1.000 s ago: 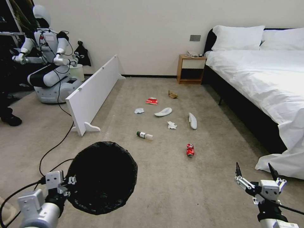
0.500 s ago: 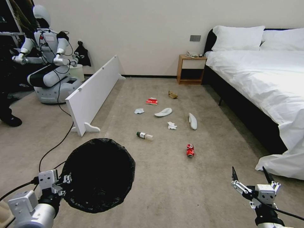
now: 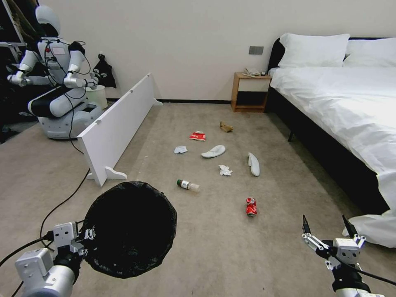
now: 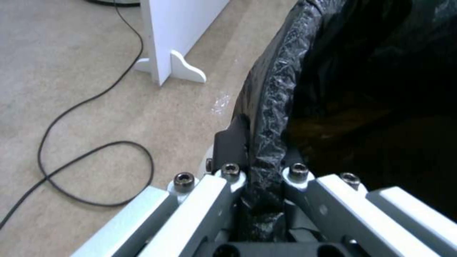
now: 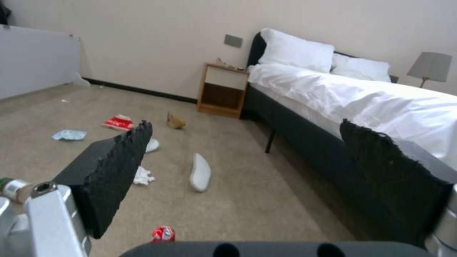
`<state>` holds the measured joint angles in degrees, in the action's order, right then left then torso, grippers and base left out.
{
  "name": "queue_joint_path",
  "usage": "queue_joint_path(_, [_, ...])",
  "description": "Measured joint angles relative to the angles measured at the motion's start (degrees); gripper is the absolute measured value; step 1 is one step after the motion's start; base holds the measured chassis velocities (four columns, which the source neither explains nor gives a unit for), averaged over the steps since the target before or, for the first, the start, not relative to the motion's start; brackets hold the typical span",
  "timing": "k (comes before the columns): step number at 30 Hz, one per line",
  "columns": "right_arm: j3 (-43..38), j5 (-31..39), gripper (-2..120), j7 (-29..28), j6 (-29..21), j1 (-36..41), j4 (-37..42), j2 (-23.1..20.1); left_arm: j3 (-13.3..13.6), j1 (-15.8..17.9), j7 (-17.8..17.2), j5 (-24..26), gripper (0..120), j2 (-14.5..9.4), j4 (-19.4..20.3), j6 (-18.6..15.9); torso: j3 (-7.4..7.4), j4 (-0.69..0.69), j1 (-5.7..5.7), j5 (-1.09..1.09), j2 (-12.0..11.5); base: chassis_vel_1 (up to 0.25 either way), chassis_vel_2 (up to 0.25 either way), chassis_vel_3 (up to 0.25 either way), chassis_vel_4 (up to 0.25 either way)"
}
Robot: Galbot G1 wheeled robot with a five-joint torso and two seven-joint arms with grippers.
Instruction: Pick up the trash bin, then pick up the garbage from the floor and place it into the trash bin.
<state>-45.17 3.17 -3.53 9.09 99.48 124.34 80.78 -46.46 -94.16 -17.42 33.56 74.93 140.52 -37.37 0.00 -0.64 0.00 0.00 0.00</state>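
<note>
Risk sits at my left pincer (image 4: 264, 178), which pinches only the bagged rim of the bin (image 3: 128, 229); the liner could slip. Right pincer (image 3: 328, 231) hangs spread, and the can (image 3: 251, 206) lies ahead on the floor (image 3: 218, 255).

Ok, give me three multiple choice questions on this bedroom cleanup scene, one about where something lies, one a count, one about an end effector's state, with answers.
1. Which litter lies nearest the right end effector?
A. brown paper bag
B. crushed red can
C. red snack packet

2. How many white slippers are on the floor?
A. one
B. two
C. three

3. What is the left end effector doing?
A. hanging open over the carpet
B. holding a bottle
C. clamped on the trash bin rim

Answers: 1 B, the can sits closest ahead of it in the head view. 2 B, one slipper lies beside another. 3 C, the left wrist view shows its fingers either side of the bag-lined rim.
</note>
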Motion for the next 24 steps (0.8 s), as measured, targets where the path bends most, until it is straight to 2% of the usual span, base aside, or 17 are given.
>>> queue_joint_path(15, [0.14, -0.50, 100, 0.45, 0.40, -0.09, -0.09, 0.30, 0.80, -0.23, 0.05, -0.46, 2, 0.65, 0.24, 0.10, 0.00, 0.01, 0.01, -0.01, 0.00, -0.163, 0.162, 0.168, -0.151])
queue_joint_path(24, [-0.37, -0.64, 100, 0.72, 0.83, -0.02, 0.18, 0.23, 1.00, -0.24, 0.09, -0.54, 2, 0.95, 0.38, 0.12, 0.00, -0.01, 0.00, -0.01, 0.00, -0.122, 0.119, 0.118, -0.127])
